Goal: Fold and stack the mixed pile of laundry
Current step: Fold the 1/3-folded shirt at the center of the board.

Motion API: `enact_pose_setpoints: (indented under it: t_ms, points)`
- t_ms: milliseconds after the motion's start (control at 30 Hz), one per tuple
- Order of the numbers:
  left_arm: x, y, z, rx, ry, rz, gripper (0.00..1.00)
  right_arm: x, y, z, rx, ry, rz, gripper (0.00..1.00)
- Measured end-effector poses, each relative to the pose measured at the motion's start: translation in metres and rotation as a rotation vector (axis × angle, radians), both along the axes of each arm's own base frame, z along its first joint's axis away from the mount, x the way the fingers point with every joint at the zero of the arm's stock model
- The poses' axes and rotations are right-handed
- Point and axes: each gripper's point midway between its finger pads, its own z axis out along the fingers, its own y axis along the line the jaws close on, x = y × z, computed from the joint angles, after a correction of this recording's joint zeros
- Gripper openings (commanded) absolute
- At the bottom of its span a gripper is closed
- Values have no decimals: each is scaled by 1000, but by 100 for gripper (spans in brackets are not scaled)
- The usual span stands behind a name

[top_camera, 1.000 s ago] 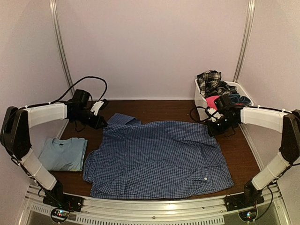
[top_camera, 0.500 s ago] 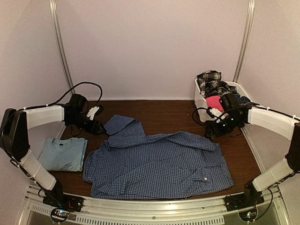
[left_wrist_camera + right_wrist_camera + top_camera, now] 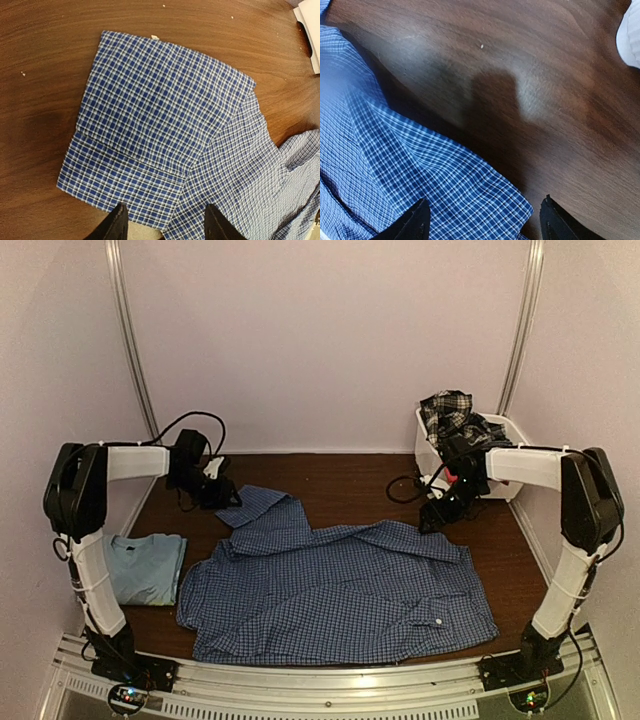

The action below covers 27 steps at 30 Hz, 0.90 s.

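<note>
The blue small-check button shirt (image 3: 335, 590) lies spread flat across the middle of the table. Its left sleeve (image 3: 255, 508) sticks out toward the back. My left gripper (image 3: 222, 495) hovers open over the end of that sleeve. In the left wrist view the sleeve cuff (image 3: 160, 115) lies flat under the left gripper (image 3: 165, 225), with nothing between the fingers. My right gripper (image 3: 435, 518) stands open above the shirt's right sleeve end (image 3: 445, 190). In the right wrist view the right gripper (image 3: 482, 220) holds nothing. A folded light blue T-shirt (image 3: 140, 568) rests at the left.
A white basket (image 3: 425, 455) stands at the back right with a black-white plaid piece (image 3: 450, 412) heaped on top; its corner (image 3: 630, 35) shows in the right wrist view. Bare brown tabletop (image 3: 350, 475) runs along the back.
Both grippers opened and let go of the shirt's upper corners. Both arms also came down a little, and the shirt's top edge settled onto the table.
</note>
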Motion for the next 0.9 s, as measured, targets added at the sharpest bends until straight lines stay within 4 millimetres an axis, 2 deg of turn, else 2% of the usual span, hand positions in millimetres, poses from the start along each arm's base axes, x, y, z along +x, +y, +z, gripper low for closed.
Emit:
enact_pose_setpoints:
  t_ms: [67, 167, 333, 467, 600, 767, 900]
  points:
    - [3, 0, 4, 0, -5, 5, 53, -3, -5, -9, -1, 39, -9, 82]
    - [7, 0, 8, 4, -18, 9, 54, -2, -13, -11, 16, 54, -27, 82]
    - [5, 2, 2, 17, 1, 12, 54, 1, -25, -25, 29, 96, -58, 76]
    - [8, 2, -10, 25, 32, 13, 54, -2, -28, -47, 65, 173, -69, 62]
    - [6, 2, -21, 30, 59, 15, 54, 0, -24, -46, 107, 179, -67, 40]
    - [13, 1, -16, 27, 46, 19, 56, -5, -15, -45, 163, 207, -50, 1]
    - [21, 3, -16, 40, 34, 37, 60, -5, -9, -36, 198, 207, -44, 0]
